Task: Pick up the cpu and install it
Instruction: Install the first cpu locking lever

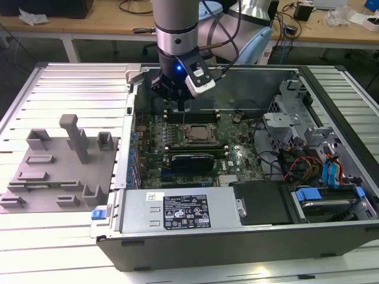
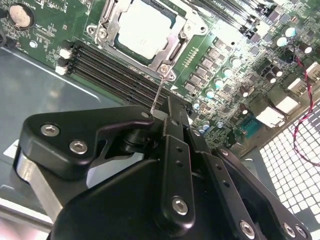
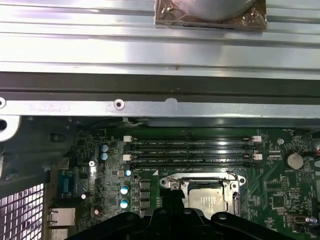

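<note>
The cpu lies flat in the socket on the motherboard inside the open computer case, its silver top showing in both wrist views. The socket's metal frame surrounds it. My gripper hangs just above the socket's far side, over the memory slots. Its fingers are pressed together, so it is shut. A thin metal lever rod rises from the socket corner to the fingertips. I cannot tell whether the rod is clamped or only touching.
A grey fixture plate with blocks lies at the exterior view's left on the ribbed table. The power supply sits at the case front. The drive cage and cables crowd the right. The case wall runs behind the memory slots.
</note>
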`<act>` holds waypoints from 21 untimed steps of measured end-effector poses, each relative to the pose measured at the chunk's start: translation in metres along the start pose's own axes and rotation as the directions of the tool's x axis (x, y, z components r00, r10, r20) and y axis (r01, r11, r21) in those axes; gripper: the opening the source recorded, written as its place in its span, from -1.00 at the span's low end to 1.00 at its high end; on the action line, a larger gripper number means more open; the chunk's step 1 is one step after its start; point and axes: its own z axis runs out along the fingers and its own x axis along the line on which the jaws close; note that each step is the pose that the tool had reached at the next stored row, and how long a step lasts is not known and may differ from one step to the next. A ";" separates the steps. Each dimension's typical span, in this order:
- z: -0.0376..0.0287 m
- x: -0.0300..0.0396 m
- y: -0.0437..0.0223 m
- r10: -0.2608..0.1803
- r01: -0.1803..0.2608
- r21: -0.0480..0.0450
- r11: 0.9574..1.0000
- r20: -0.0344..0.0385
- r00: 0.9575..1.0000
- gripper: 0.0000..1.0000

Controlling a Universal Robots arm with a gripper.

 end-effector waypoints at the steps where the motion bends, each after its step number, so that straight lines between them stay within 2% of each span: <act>1: 0.0004 0.0000 0.0005 0.000 0.000 -0.001 1.000 0.000 1.000 -0.79; 3: 0.0017 0.0001 0.0014 -0.002 0.002 -0.009 1.000 0.000 1.000 -0.79; 7: 0.0045 -0.0033 0.0012 -0.003 0.003 -0.012 1.000 0.000 1.000 -0.79; 12: 0.0094 -0.0190 -0.0017 -0.003 0.003 -0.012 1.000 -0.006 1.000 -0.79; 13: 0.0095 -0.0204 -0.0019 -0.003 0.003 -0.011 1.000 -0.006 1.000 -0.79; 18: 0.0102 -0.0208 -0.0019 0.001 -0.001 -0.011 1.000 -0.006 1.000 -0.79; 21: 0.0134 -0.0206 -0.0025 0.036 -0.036 -0.009 0.999 -0.001 0.999 -0.79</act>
